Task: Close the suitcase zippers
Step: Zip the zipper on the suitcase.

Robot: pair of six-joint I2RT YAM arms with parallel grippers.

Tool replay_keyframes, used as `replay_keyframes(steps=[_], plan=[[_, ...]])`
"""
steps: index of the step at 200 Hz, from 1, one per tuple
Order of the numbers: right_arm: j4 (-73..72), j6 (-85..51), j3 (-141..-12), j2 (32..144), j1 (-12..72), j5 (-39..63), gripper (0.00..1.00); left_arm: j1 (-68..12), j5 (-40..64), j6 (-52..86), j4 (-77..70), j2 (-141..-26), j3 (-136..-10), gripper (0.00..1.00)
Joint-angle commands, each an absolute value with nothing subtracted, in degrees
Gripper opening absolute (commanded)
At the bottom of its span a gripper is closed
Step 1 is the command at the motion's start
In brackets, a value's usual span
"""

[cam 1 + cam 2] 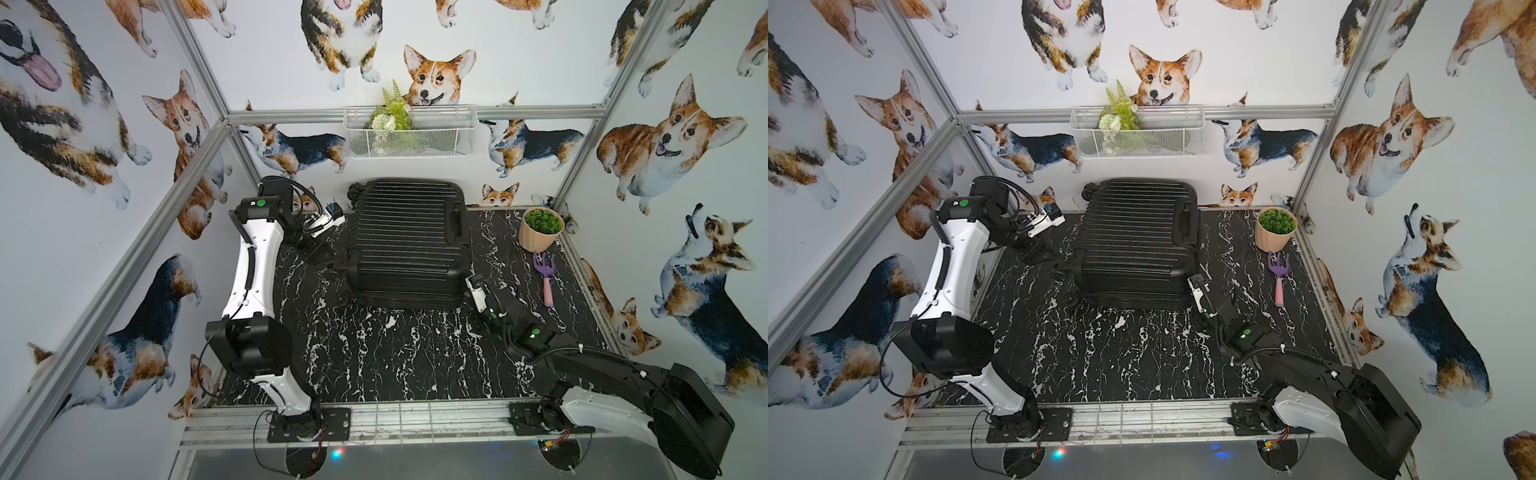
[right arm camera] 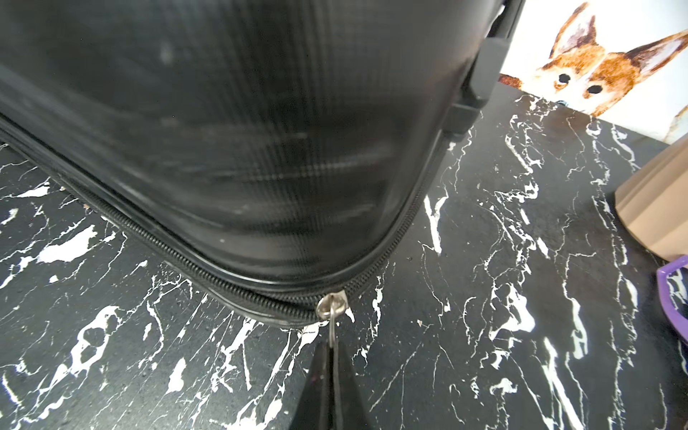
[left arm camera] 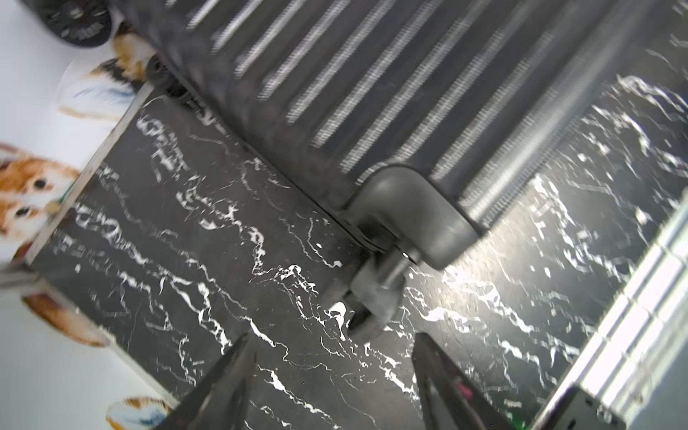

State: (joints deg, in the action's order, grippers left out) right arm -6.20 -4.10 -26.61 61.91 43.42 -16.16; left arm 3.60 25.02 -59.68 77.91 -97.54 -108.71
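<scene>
You have white walls [image 1: 540, 62] printed with corgis on three sides of the counter [image 1: 374, 357]; aluminium rails [image 1: 291, 113] frame the corners and run along the back; a white wire basket [image 1: 440, 139] hangs from the back rail, holding green fern sprigs [image 1: 392, 109] and a white flower; the counter is black marble veined in white, glossy under soft, even light.

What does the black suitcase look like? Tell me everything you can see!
The suitcase is a small black hard case with ribbed shells, looking like plastic. It lies flat and folded shut on the marbled table, near the back wall. Black wheels stick out on one end, and a moulded handle sits on one side. A black zipper band rims it; the right gripper pinches the silver zipper pull at a corner.
</scene>
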Motion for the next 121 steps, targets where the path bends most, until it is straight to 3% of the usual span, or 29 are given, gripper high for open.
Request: replay_keyframes(steps=[1,121], plan=[[-8.3,-3.1,-26.7,61.9,43.4,-15.5,0.00,3.7,30.2,-73.8,83.8,-98.2,-108.6,0.72],[-6.5,-2.2,-28.2,61.9,43.2,-15.4,0.00,-0.3,27.8,-79.8,66.4,-97.9,-95.3,0.71]])
